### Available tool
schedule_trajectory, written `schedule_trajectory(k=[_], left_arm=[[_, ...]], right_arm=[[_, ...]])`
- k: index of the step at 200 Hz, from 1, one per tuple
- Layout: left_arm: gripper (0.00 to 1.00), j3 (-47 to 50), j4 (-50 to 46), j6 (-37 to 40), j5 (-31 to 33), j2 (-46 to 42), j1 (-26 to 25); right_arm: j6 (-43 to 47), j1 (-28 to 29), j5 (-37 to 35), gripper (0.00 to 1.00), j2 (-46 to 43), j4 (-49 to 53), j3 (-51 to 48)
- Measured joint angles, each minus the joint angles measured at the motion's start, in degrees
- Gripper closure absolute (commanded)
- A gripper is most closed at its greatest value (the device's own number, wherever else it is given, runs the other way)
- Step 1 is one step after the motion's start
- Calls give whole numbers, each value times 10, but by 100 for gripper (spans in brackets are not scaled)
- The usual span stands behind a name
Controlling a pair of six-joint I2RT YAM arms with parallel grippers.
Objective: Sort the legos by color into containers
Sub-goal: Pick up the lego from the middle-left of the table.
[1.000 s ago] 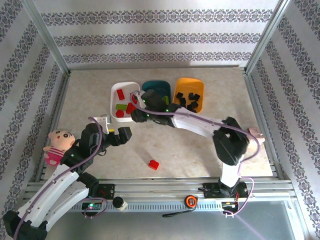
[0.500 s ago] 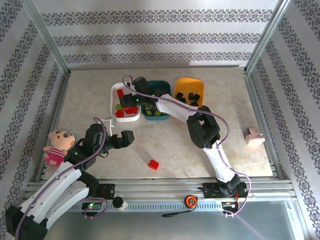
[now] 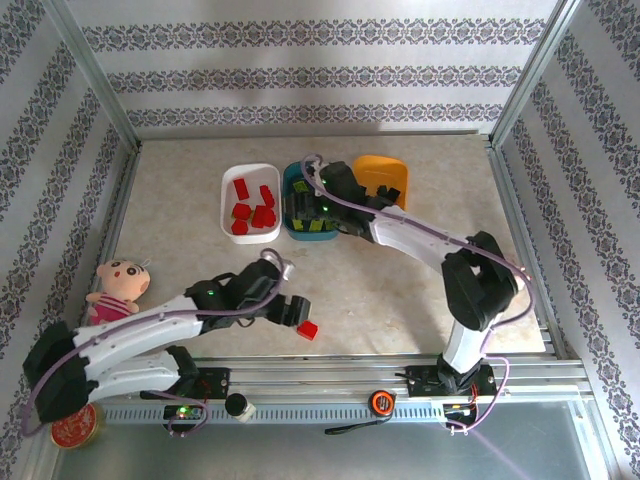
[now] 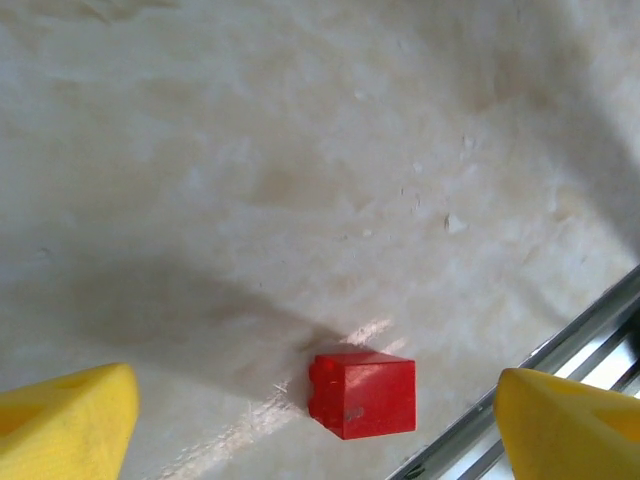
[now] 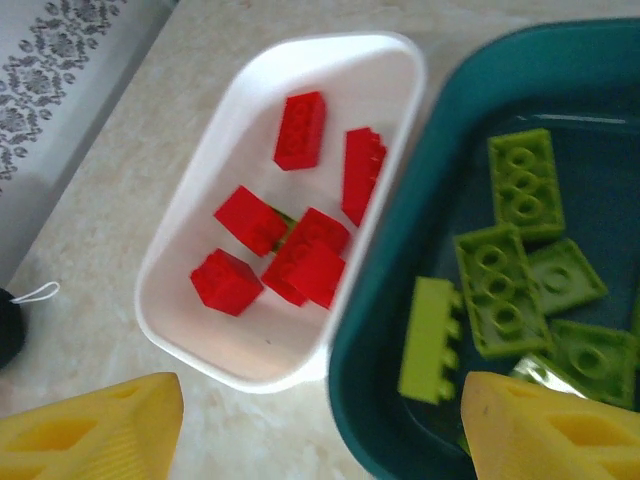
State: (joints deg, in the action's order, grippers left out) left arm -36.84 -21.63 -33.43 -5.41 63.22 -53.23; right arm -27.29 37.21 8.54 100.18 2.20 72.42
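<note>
The legos are mostly binned. Taking the overhead frame from the left, the reds lie in the white tub (image 3: 226,190), upper centre. A sliver of green peeks from under them in the right wrist view (a stray, or not; I cannot tell).

Below, at lower centre near the front rail, one red brick (image 4: 363,394) sits alone on the desk (image 4: 300,150). My left jaws stand wide apart and empty, with a yellow fingertip (image 4: 62,420) on either side of it. I judge they are lined up so that closing catches its flat faces.

Next along, the dark teal tub (image 5: 400,230) holds the lime greens. My right jaws hover over the seam between white and teal, spread and holding nothing.

The orange tub (image 3: 385,165), furthest right, is half hidden by that arm, so I cannot read its contents.
</note>
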Motion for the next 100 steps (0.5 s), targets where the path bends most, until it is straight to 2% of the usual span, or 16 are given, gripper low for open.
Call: schedule_trajectory(k=[26, 46, 100], left_arm=[[17, -26, -13, 14, 33, 94, -70], [23, -52, -19, 26, 52, 155, -104], [39, -88, -19, 45, 65, 242, -120]], right_arm=[[0, -3, -7, 25, -46, -12, -71], [0, -6, -9, 25, -73, -15, -109], [0, -19, -13, 24, -129, -21, -150]])
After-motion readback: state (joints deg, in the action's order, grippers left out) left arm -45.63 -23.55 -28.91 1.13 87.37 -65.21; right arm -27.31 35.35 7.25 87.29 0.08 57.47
